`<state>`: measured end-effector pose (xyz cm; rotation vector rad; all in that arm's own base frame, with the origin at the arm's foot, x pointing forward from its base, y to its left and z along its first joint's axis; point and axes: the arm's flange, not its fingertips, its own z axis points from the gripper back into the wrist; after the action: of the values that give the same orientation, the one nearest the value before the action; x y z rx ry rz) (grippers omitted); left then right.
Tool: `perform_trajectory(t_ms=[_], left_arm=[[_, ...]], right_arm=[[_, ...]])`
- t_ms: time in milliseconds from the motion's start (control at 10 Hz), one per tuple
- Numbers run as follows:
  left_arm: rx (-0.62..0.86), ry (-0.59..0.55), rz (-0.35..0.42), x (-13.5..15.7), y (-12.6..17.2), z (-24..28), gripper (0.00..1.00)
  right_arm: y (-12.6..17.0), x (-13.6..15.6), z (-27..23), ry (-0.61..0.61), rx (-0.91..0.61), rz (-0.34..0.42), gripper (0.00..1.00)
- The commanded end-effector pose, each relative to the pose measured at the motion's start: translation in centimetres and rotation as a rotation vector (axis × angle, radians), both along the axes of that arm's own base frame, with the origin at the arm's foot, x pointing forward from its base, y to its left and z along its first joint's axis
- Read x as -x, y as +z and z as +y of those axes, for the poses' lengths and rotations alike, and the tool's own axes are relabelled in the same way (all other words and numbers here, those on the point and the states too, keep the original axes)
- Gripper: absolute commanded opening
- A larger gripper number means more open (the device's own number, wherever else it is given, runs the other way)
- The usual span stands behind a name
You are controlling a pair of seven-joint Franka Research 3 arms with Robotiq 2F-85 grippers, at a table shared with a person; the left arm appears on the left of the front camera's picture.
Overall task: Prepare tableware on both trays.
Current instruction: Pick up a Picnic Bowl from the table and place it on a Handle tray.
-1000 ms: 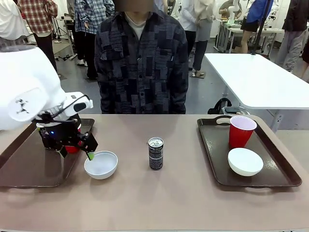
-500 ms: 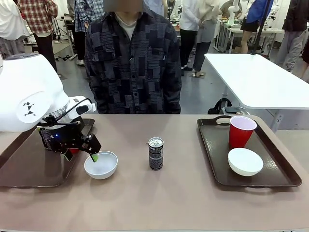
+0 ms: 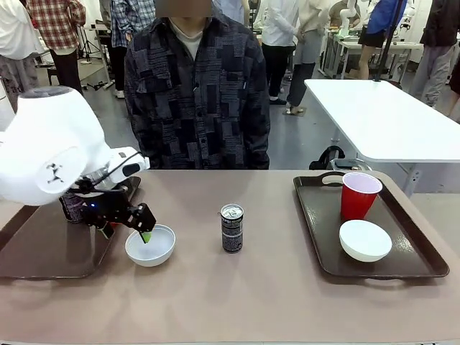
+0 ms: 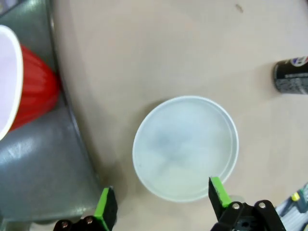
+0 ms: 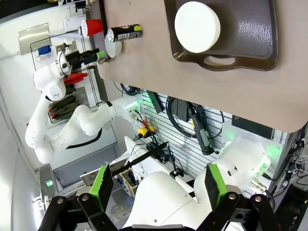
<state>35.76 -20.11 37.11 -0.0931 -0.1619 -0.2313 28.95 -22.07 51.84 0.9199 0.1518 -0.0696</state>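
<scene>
On the surface [image 3: 215, 302], the left tray [image 3: 36, 251] at the left edge carries a red cup [image 4: 21, 82] and a dark can [image 3: 70, 207]. The right tray [image 3: 316, 230] at the right edge holds a second cup [image 3: 358, 195] and a white bowl [image 3: 365, 240]. The bowl to be moved [image 3: 151, 246] [image 4: 185, 147] sits empty on the bare surface just beside the left tray's right rim, with a lone can [image 3: 231, 228] at the middle. It looks light, stiff and smooth, so it may skid or tip. The thin rim is probably the best hold, one pad inside and one outside. The left end effector [image 3: 128, 233] [image 4: 161, 202] hangs over its near rim, jaws wide and empty. The right end effector [image 5: 157, 185] is also wide and empty, well away from the surface. A second ago the left end effector's pad sat at the bowl's tray-side rim; it has since shifted over the bowl, while the bowl itself has not moved.
</scene>
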Motion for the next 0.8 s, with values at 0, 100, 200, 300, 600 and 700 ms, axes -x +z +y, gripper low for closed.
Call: perform_trajectory(t_ms=[0, 100, 200, 300, 600, 700], left_arm=[[-0.063, 0.047, -0.050, -2.4, -2.4, -1.8, 1.00], [-0.089, 0.042, -0.050, -2.8, -3.2, -2.2, 1.00], [-0.115, 0.057, -0.076, -3.3, -4.0, -2.6, 0.69], [-0.148, 0.067, -0.076, -3.6, -4.5, -2.8, 0.53], [-0.156, 0.074, -0.070, -4.0, -4.7, -3.2, 0.00], [-0.161, 0.077, -0.071, -4.0, -4.6, -3.1, 0.00]], right_arm=[[0.0, 0.1, 0.1, -0.004, -0.003, 0.005, 1.00], [0.0, 0.1, 0.1, -0.004, -0.003, 0.005, 1.00], [0.0, 0.1, 0.1, -0.004, -0.003, 0.005, 1.00], [0.0, 0.1, 0.1, -0.004, -0.003, 0.005, 1.00], [0.0, 0.1, 0.1, -0.004, -0.003, 0.005, 1.00], [0.0, 0.1, 0.1, -0.004, -0.003, 0.005, 1.00]])
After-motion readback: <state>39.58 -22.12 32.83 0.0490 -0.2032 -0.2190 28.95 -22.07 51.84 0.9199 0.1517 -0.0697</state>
